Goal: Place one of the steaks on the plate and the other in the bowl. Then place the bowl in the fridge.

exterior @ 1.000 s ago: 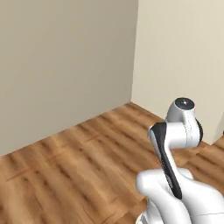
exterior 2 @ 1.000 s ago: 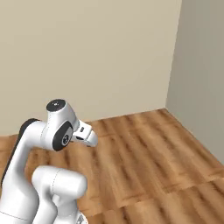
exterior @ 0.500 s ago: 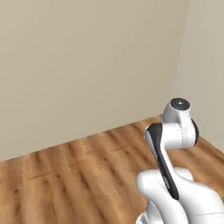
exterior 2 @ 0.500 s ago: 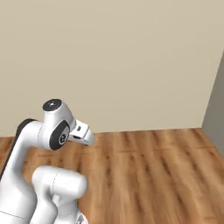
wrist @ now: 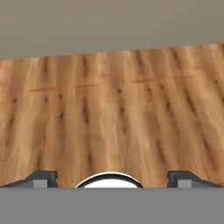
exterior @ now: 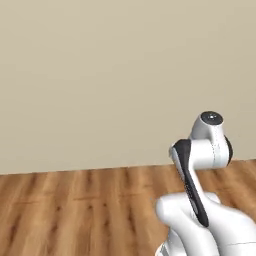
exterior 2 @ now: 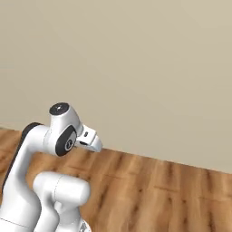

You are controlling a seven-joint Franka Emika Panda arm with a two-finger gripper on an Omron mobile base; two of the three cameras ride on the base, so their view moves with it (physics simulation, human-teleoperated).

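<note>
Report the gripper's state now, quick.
Gripper: open, jaws wide apart, holding nothing; wood floor ahead.

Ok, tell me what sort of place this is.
An indoor room, probably a bare stretch of a home. What shows it: a wood plank floor and a plain beige wall meeting it. The open claw looks out over that same floor. Nothing in view says which room.
</note>
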